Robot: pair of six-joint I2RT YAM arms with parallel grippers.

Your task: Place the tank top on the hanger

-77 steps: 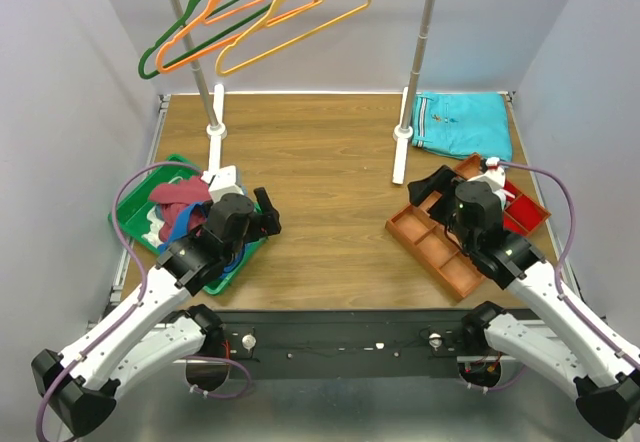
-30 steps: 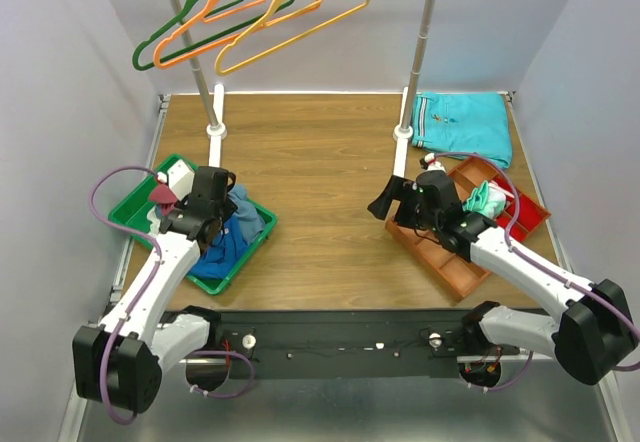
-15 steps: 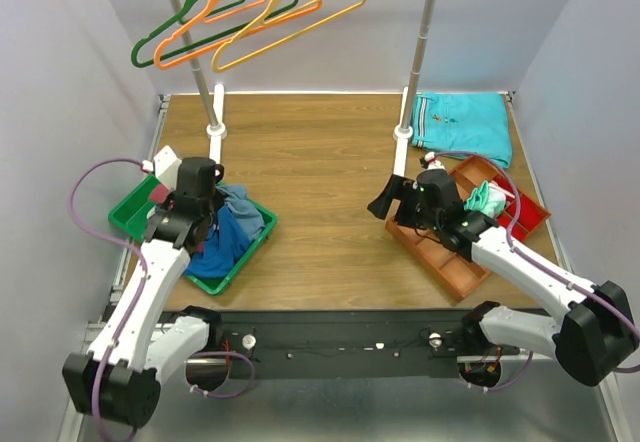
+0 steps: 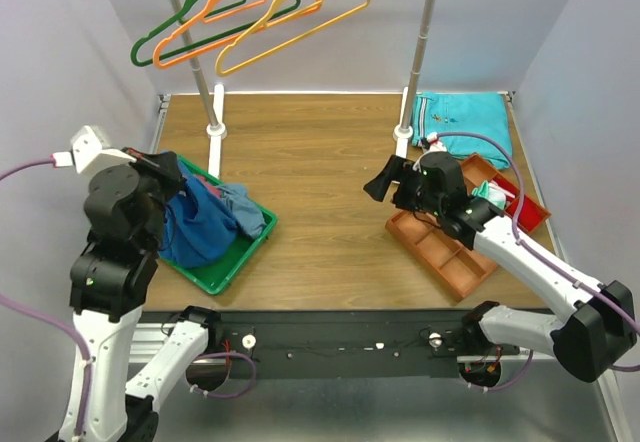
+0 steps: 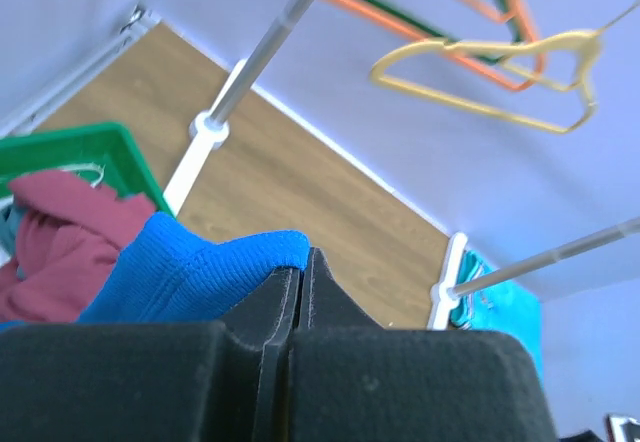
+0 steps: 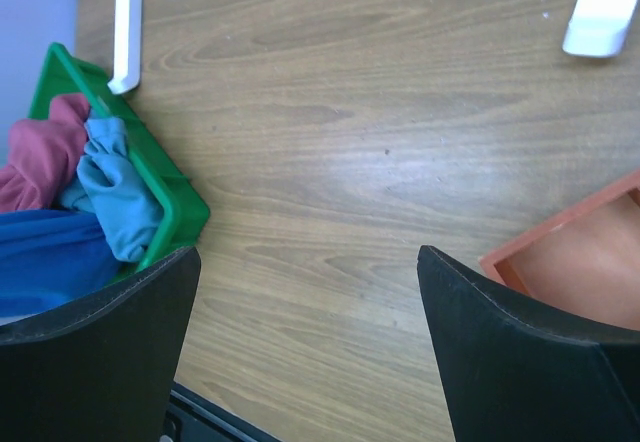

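Wood surface (image 4: 330, 162) lay open across its middle, between the green bin (image 4: 245, 257) by the left edge and the orange compartment tray (image 4: 440, 252) at the right. The bin held a maroon cloth (image 5: 60, 242) and a teal cloth (image 6: 115, 187). The tank top (image 4: 195, 230) hung partly out of the bin, with one fold pinched in the left gripper (image 5: 303, 262), which was clenched tight on it above the bin. The hanger (image 5: 470, 103) hung high at the back beside orange and green ones, well apart from the top. The right gripper (image 6: 310, 342) hovered over the wood beside the tray, spread wide and grasping nothing.
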